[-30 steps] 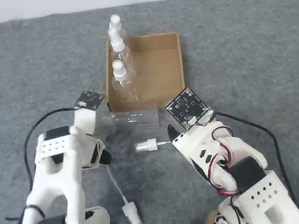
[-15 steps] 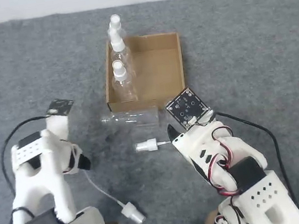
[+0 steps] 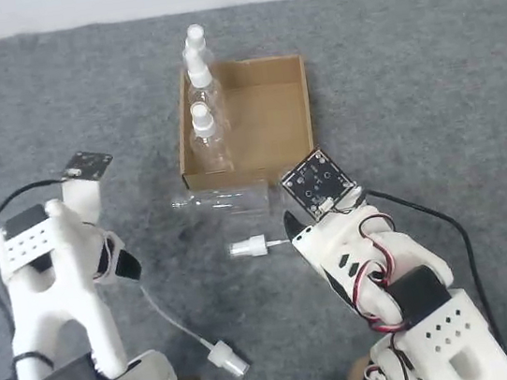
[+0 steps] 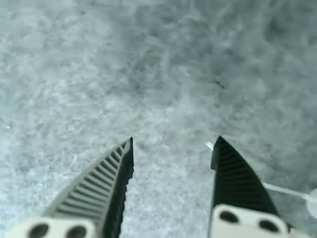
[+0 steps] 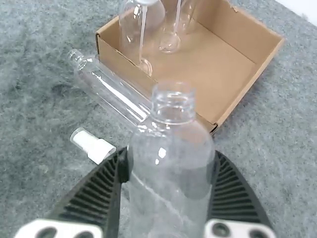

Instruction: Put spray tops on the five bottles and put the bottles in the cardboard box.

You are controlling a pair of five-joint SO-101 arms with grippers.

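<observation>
My right gripper (image 5: 168,156) is shut on an upright clear bottle (image 5: 171,144) whose neck is bare. Just ahead of it a white spray top (image 5: 92,145) lies on the carpet (image 3: 247,247). Another uncapped bottle (image 3: 222,199) lies on its side against the front wall of the cardboard box (image 3: 281,120). Three bottles with spray tops (image 3: 207,135) stand along the box's left wall. My left gripper (image 4: 174,141) is open over bare carpet, off to the left of the lying bottle. A second spray top (image 3: 226,356) with a long thin tube lies near the front edge.
The table is covered in grey carpet (image 3: 409,83). The left arm (image 3: 56,265) stands at the left and the right arm (image 3: 388,275) at the front right, with cables trailing beside both. The right half of the box floor is bare.
The left arm has swung left, away from the lying bottle. The tube of the front spray top has swung left with it. The right arm has kept still with its bottle.
</observation>
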